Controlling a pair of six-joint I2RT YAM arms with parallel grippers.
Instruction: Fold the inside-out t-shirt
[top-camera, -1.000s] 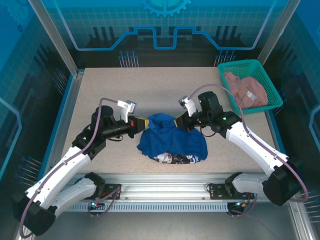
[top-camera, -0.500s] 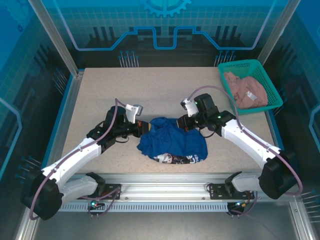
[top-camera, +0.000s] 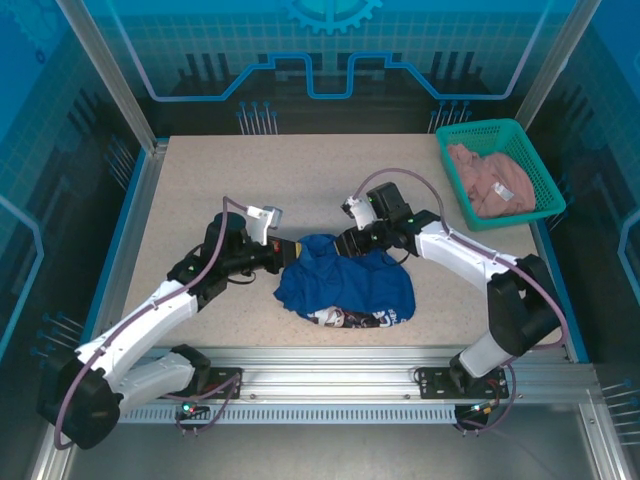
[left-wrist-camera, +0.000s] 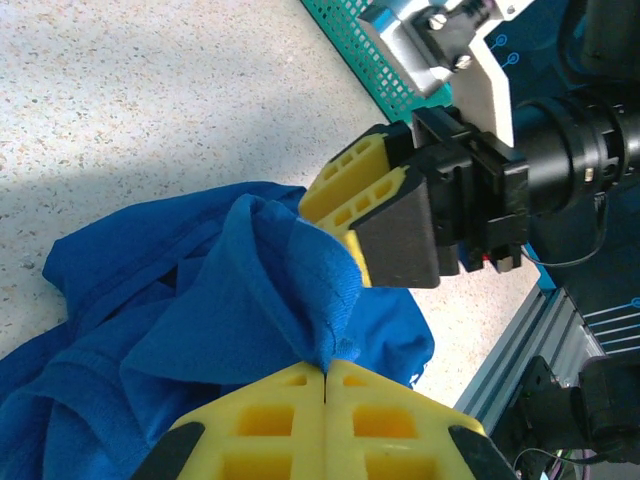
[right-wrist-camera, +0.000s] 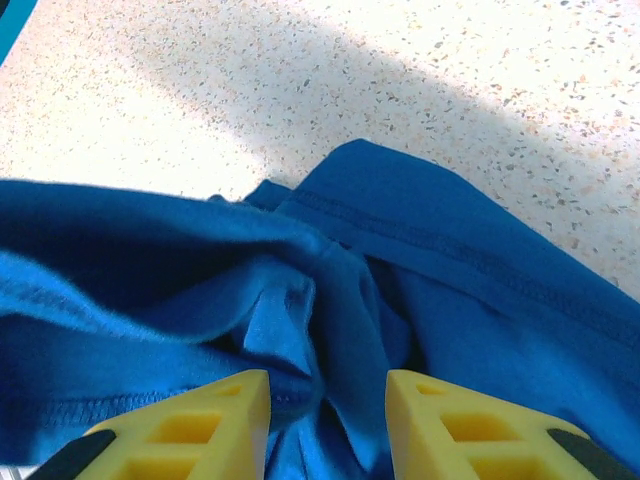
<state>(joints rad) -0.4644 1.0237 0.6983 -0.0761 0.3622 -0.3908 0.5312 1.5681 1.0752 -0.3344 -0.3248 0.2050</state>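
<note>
- The t-shirt (top-camera: 350, 285) lies in a crumpled heap on the table (top-camera: 300, 170), near the front edge and between the two arms. Its blue side is mostly up, and a strip of pale print (top-camera: 345, 318) peeks out at the near edge.
- The left gripper (left-wrist-camera: 326, 372) is closed on the shirt. Its yellow fingers meet on a peak of blue cloth that rises out of the pinch.
- The right gripper (right-wrist-camera: 325, 380) is narrowly open. A ridge of cloth sits between its fingers, and we cannot see it squeezed.
- We judge the shirt to be light, soft and limp. It will sag and drape from any held point, and it will not keep a shape by itself.
- Cotton should give the pads decent friction, so slipping is a small worry. Catching several layers at once is the greater one, because the folds are bunched.
- We would rather grip a hem, the collar or a shoulder seam than loose middle cloth. A stitched edge (right-wrist-camera: 450, 250) runs just beyond the right fingers and looks like a good place.
- Two grips set well apart on one edge would let us spread the heap flat before folding.
- The green basket (top-camera: 478, 125) holding the pinkish garment (top-camera: 490, 180) stands well apart at the far right.
</note>
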